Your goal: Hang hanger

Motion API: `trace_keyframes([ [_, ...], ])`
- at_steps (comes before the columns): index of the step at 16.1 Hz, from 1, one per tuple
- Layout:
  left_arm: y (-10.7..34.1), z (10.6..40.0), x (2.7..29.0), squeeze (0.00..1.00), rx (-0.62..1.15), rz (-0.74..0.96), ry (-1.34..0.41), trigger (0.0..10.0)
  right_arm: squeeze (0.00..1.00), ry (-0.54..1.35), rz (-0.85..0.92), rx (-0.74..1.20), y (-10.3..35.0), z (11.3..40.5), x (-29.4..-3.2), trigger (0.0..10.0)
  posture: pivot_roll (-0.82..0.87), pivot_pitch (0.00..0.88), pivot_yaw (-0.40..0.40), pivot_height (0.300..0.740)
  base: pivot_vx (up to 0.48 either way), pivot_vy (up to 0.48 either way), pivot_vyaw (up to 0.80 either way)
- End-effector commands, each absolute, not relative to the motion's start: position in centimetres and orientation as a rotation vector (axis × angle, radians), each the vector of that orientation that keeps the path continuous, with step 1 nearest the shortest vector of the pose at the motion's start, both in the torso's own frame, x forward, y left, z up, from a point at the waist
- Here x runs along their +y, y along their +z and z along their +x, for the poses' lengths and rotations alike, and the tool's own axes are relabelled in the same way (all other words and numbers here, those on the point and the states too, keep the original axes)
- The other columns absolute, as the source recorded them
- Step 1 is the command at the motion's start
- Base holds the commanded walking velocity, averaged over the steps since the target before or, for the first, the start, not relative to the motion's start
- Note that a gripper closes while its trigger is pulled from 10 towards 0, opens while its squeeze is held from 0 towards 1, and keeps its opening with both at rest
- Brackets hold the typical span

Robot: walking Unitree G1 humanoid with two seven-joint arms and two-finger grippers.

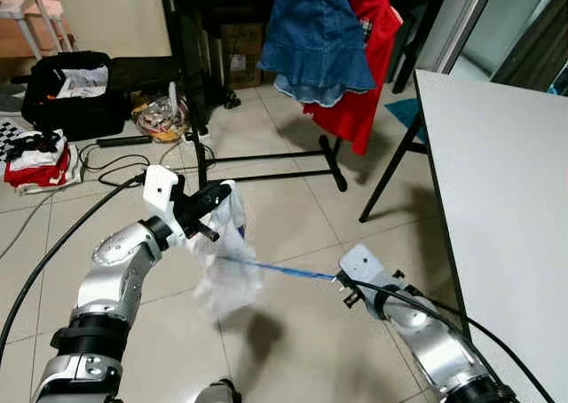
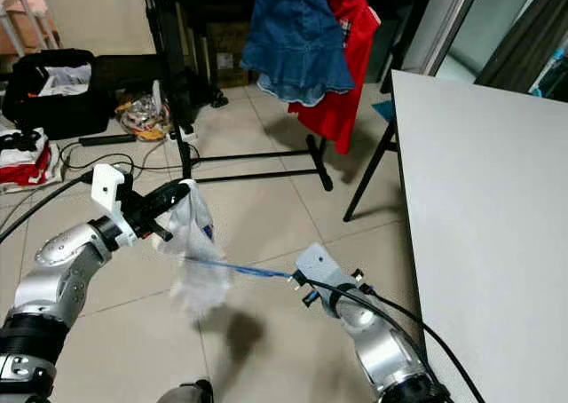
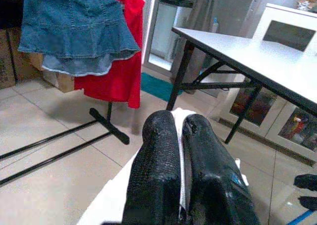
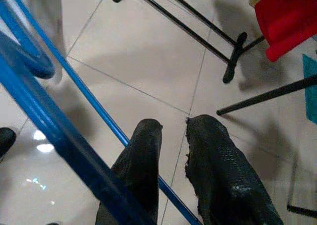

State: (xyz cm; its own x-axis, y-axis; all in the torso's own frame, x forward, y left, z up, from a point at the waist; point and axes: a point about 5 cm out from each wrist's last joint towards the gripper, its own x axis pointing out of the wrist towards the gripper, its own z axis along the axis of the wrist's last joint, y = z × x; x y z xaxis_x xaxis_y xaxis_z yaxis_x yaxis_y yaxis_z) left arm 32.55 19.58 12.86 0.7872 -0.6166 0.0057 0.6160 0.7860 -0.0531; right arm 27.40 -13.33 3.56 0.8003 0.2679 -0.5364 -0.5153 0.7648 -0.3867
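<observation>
A blue wire hanger [image 1: 286, 270] lies level between my two grippers, with a white garment [image 1: 227, 265] hanging from the left one. My left gripper [image 1: 216, 201] is shut on the top of that white cloth, which shows pinched between its fingers [image 3: 156, 150]. My right gripper [image 4: 173, 123] is low over the floor tiles at the hanger's other end. The blue wire [image 4: 74, 86] runs along and under its fingers, which are nearly together on it. Beyond stands the black clothes rack [image 1: 266, 159] with a denim skirt [image 1: 315, 39] and a red garment [image 1: 368, 75] hung on it.
A white folding table [image 1: 506, 181] with black legs runs down the right side. A black suitcase [image 1: 71, 88], folded clothes [image 1: 35, 159] and cables [image 1: 115, 168] lie on the floor at the left. Open tiles lie between me and the rack.
</observation>
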Motion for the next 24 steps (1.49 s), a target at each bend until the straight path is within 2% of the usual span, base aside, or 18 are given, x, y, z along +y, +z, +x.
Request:
trace_keyframes([
  [1, 13.3, 32.4, 19.2, 0.00, -0.008, -0.020, -0.697, 10.0, 0.00, 0.403, -0.566, 0.468, 3.7, 27.9, -13.9, 10.0, 0.11, 0.134, -0.035, 0.740, 0.000, 0.000, 0.00],
  [6, 12.3, 31.6, 19.9, 0.00, 0.033, 0.008, -0.708, 10.0, 0.00, 0.342, -0.552, 0.495, 3.8, 27.7, -16.4, 10.0, 0.11, 0.133, -0.031, 0.740, 0.000, 0.000, 0.00],
  [8, 12.1, 31.4, 20.0, 0.00, 0.046, 0.013, -0.712, 10.0, 0.00, 0.376, -0.551, 0.507, 4.1, 27.1, -17.4, 10.0, 0.11, 0.131, -0.029, 0.740, 0.000, 0.000, 0.00],
  [11, 11.5, 31.4, 20.2, 0.00, 0.074, 0.029, -0.717, 10.0, 0.00, 0.534, -0.557, 0.539, 4.9, 25.4, -18.8, 10.0, 0.09, 0.129, -0.023, 0.740, 0.000, 0.000, 0.00],
  [13, 11.4, 31.7, 20.1, 0.00, 0.080, 0.031, -0.722, 10.0, 0.00, 0.491, -0.562, 0.520, 5.4, 25.8, -19.5, 10.0, 0.08, 0.128, -0.022, 0.740, 0.000, 0.000, 0.00],
  [17, 12.0, 32.0, 19.1, 0.00, 0.056, 0.031, -0.750, 10.0, 0.00, 0.443, -0.526, 0.493, 5.6, 26.6, -17.6, 10.0, 0.09, 0.126, -0.025, 0.740, 0.000, 0.000, 0.00],
  [24, 12.2, 31.9, 18.9, 0.00, 0.046, 0.038, -0.778, 10.0, 0.00, 0.421, -0.593, 0.430, 5.2, 27.2, -14.4, 10.0, 0.09, 0.132, -0.020, 0.740, 0.000, 0.000, 0.00],
])
